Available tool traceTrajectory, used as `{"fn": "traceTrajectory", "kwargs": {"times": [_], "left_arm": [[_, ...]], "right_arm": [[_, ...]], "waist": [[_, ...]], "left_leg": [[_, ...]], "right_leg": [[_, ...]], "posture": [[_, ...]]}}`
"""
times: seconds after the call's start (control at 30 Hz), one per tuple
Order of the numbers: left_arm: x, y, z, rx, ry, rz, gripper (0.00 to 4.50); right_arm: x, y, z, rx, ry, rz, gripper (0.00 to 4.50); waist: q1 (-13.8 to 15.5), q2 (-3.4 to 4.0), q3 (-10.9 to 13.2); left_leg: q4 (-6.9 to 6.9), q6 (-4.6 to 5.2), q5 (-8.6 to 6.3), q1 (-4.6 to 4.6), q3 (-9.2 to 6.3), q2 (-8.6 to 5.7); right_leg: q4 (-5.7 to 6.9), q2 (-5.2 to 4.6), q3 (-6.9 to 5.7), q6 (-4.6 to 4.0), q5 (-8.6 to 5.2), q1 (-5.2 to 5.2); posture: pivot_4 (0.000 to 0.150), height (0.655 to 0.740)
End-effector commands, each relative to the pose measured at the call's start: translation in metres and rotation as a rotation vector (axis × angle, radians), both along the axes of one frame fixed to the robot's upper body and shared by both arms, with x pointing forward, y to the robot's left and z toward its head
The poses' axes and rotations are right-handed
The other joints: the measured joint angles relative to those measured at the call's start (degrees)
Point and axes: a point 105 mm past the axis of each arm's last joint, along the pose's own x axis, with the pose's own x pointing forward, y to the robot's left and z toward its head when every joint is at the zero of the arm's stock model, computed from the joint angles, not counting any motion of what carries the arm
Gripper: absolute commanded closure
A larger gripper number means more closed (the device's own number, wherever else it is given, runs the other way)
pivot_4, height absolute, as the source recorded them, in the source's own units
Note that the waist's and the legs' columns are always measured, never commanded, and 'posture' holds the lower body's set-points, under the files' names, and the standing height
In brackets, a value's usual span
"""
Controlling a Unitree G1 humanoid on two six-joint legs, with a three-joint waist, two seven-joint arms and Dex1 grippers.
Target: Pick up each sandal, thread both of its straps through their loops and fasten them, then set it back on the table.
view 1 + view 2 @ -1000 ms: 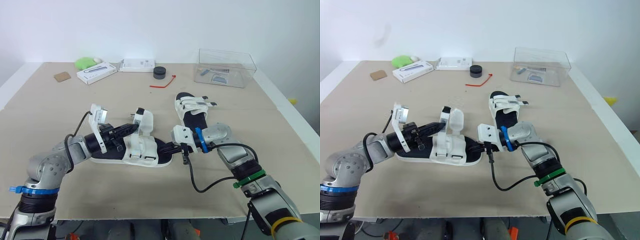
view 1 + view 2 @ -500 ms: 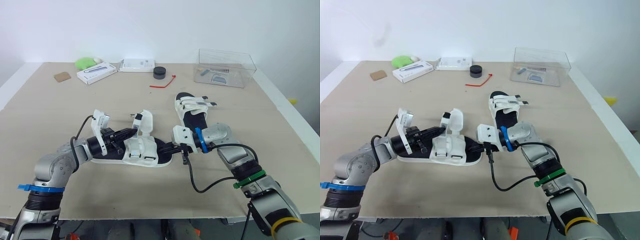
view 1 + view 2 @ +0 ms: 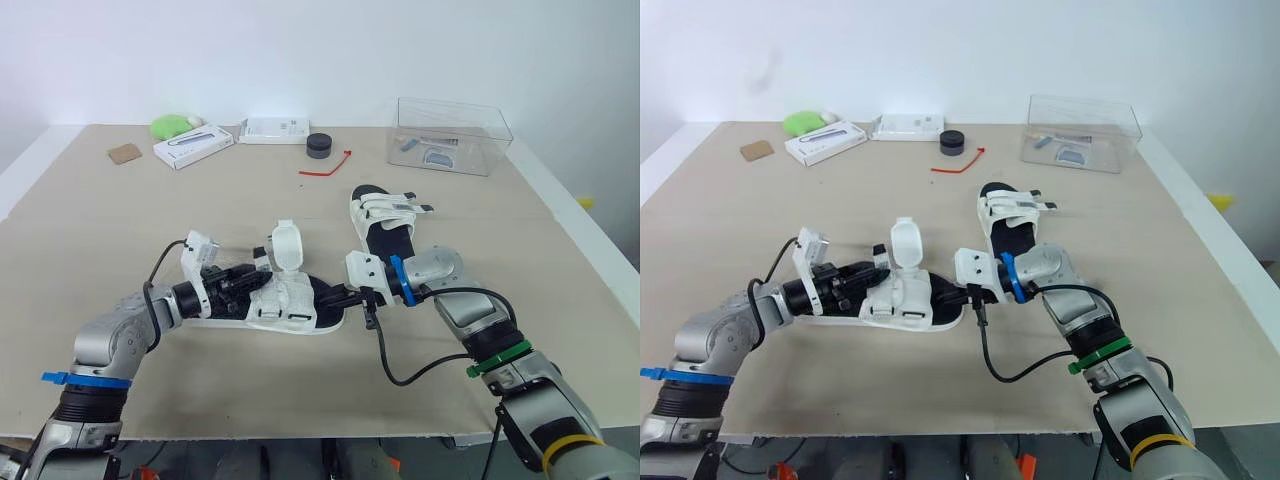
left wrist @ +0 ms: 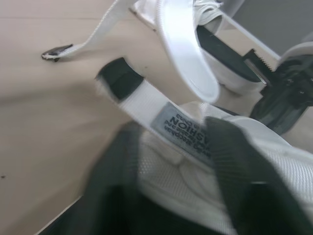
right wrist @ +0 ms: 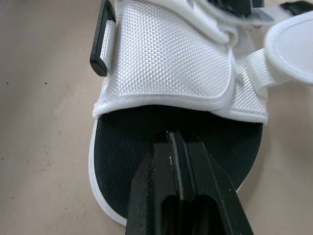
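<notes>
The right hand [image 5: 175,137] is clenched, its two black fingers [image 5: 151,181] pressed together with no gap. Their tips are resting on the black footbed [image 5: 132,132] at the rounded end of the near sandal [image 3: 292,301]. Just beyond them the broad white mesh strap [image 5: 166,63] is crossing the foot, with a black loop [image 5: 101,36] at its side.

The left hand [image 3: 250,281] is lying low over the opposite end of the same sandal, up against the white webbing [image 4: 183,125] that carries a small printed label. It is not grasping that webbing. Just past it, a padded white strap flap [image 3: 285,243] is standing upright, unfastened.

This sandal is lying flat on the table [image 3: 150,220], about midway across and nearer the near edge. Its long axis is running across the table, and its rounded end is pointing to the robot's right.

The second sandal [image 3: 383,210] is lying just behind the right hand, its long axis running from near edge to far edge and its white straps lying across it.

A clear plastic box [image 3: 450,130] is sitting near the far right corner.
</notes>
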Motion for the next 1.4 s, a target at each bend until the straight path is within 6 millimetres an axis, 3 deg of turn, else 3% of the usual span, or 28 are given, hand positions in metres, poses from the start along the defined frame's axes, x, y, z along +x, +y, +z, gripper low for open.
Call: {"fn": "traceTrajectory", "kwargs": {"times": [0.03,0.07,0.1,0.27,0.5,0.6,0.67,0.7,0.73,0.8,0.9,1.17,1.4], "left_arm": [[0.002,0.022,0.013,0.066,-0.067,0.027,0.67],[0.002,0.024,0.016,0.083,-0.083,0.023,0.21],[0.004,0.027,0.02,0.095,-0.099,0.021,0.09],[0.016,0.02,0.062,0.074,-0.219,0.001,0.09],[0.008,-0.008,0.056,0.063,-0.189,-0.168,0.09],[0.007,-0.014,0.045,0.041,-0.09,-0.226,0.95],[0.01,-0.014,0.041,0.049,-0.063,-0.223,1.89],[0.013,-0.014,0.04,0.038,-0.036,-0.217,2.06],[0.017,-0.014,0.039,0.027,-0.014,-0.207,2.79],[0.023,-0.015,0.037,0.035,0.015,-0.202,3.07],[0.022,-0.019,0.032,0.083,0.026,-0.236,4.43],[0.021,-0.01,0.003,0.189,0.13,-0.243,4.43],[0.038,0.007,-0.005,0.254,0.138,-0.141,4.43]], "right_arm": [[-0.001,-0.012,-0.02,-0.074,0.052,-0.039,4.5],[-0.001,-0.012,-0.02,-0.074,0.052,-0.04,4.5],[-0.001,-0.012,-0.02,-0.074,0.053,-0.04,4.5],[0.0,-0.009,-0.021,-0.07,0.052,-0.036,4.5],[0.001,-0.008,-0.021,-0.07,0.043,-0.037,4.5],[0.001,-0.009,-0.021,-0.07,0.04,-0.038,4.5],[0.0,-0.01,-0.021,-0.07,0.038,-0.039,4.5],[0.0,-0.01,-0.021,-0.072,0.037,-0.041,4.5],[0.001,-0.011,-0.022,-0.073,0.036,-0.043,4.5],[0.001,-0.012,-0.021,-0.073,0.035,-0.047,4.5],[0.001,-0.013,-0.021,-0.073,0.032,-0.049,4.5],[0.0,-0.012,-0.021,-0.071,0.03,-0.055,4.5],[0.0,-0.013,-0.022,-0.071,0.031,-0.059,4.5]], "waist": [[0.0,0.0,0.0],[0.0,0.0,0.0],[-0.01,0.0,0.0],[0.07,-0.15,0.04],[-0.18,-0.17,0.04],[-0.18,-0.16,0.04],[-0.15,-0.17,0.04],[-0.15,-0.16,0.04],[-0.15,-0.16,0.04],[-0.13,-0.17,0.04],[-0.13,-0.17,0.04],[-0.14,-0.18,0.03],[-0.12,-0.17,0.02]], "left_leg": [[0.0,0.0,0.0,0.0,0.0,0.0],[0.0,0.0,0.0,-0.01,0.0,0.01],[-0.01,0.0,0.0,-0.01,-0.01,0.01],[0.0,0.0,0.0,-0.06,-0.03,-0.01],[-0.06,-0.02,-0.03,-0.07,0.03,0.0],[-0.05,-0.02,-0.03,-0.1,-0.01,0.01],[-0.04,-0.01,-0.02,-0.11,-0.05,0.0],[-0.04,-0.01,-0.01,-0.11,-0.05,0.01],[-0.04,-0.02,-0.01,-0.11,-0.03,0.01],[-0.04,-0.02,-0.01,-0.12,-0.05,0.01],[-0.03,-0.02,-0.01,-0.13,-0.03,-0.01],[-0.03,-0.02,-0.02,-0.16,-0.03,-0.01],[-0.03,-0.01,-0.02,-0.12,-0.02,-0.01]], "right_leg": [[0.0,0.0,0.0,0.0,0.0,0.0],[0.0,0.02,0.0,-0.01,0.0,-0.02],[0.0,0.02,-0.01,-0.02,-0.01,-0.02],[-0.01,-0.03,-0.04,0.0,-0.01,-0.03],[-0.02,0.0,0.0,0.01,-0.05,-0.08],[-0.02,0.02,0.0,-0.02,-0.05,-0.1],[-0.01,0.04,-0.01,-0.01,-0.05,-0.08],[-0.01,0.05,-0.02,-0.01,-0.04,-0.08],[-0.01,0.07,-0.02,-0.01,-0.03,-0.09],[-0.01,0.06,-0.03,-0.01,-0.04,-0.09],[-0.02,0.05,-0.02,0.02,-0.03,-0.11],[-0.02,0.04,-0.02,0.02,-0.04,-0.12],[-0.01,0.04,-0.03,0.02,-0.04,-0.1]], "posture": [[0.15,0.74],[0.15,0.74],[0.15,0.74],[0.15,0.74],[0.15,0.74],[0.15,0.74],[0.15,0.74],[0.15,0.74],[0.15,0.74],[0.15,0.74],[0.15,0.74],[0.15,0.74],[0.15,0.74]]}}
